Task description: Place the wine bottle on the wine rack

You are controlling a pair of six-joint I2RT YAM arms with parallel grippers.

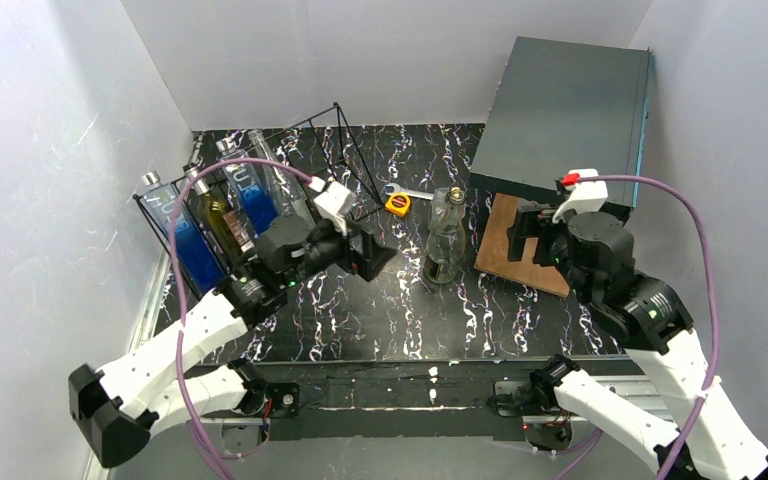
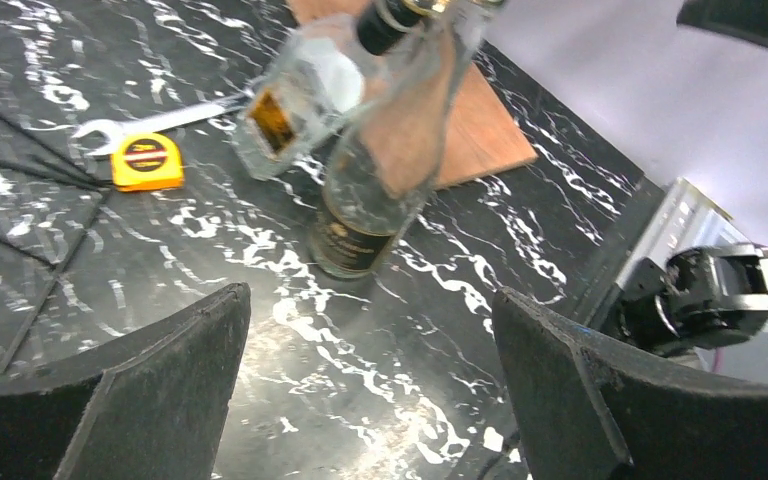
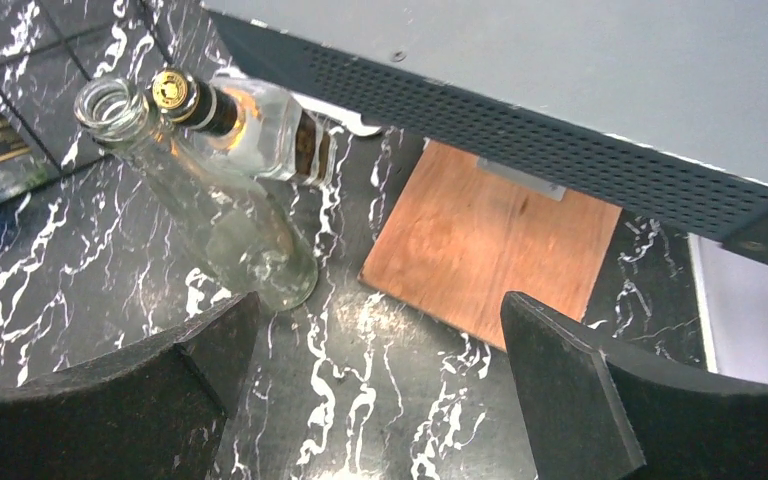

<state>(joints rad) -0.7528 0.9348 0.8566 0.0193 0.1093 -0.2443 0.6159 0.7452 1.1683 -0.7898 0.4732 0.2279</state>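
A tall clear wine bottle [image 1: 442, 258] with an open neck and a dark label at its base stands upright mid-table; it also shows in the left wrist view [image 2: 380, 170] and the right wrist view [image 3: 230, 220]. A squat clear bottle with a gold cap [image 3: 260, 125] stands right behind it. The black wire wine rack [image 1: 330, 135] stands at the back left and holds several bottles, two of them blue [image 1: 188, 245]. My left gripper [image 1: 378, 252] is open and empty, just left of the tall bottle. My right gripper [image 1: 528, 240] is open and empty over the wooden board [image 1: 520, 245], right of the bottles.
A dark grey box [image 1: 570, 110] stands tilted at the back right, overhanging the wooden board [image 3: 490, 250]. A yellow tape measure [image 2: 147, 160] and a wrench [image 2: 160, 122] lie between the rack and the bottles. White walls enclose the table on three sides.
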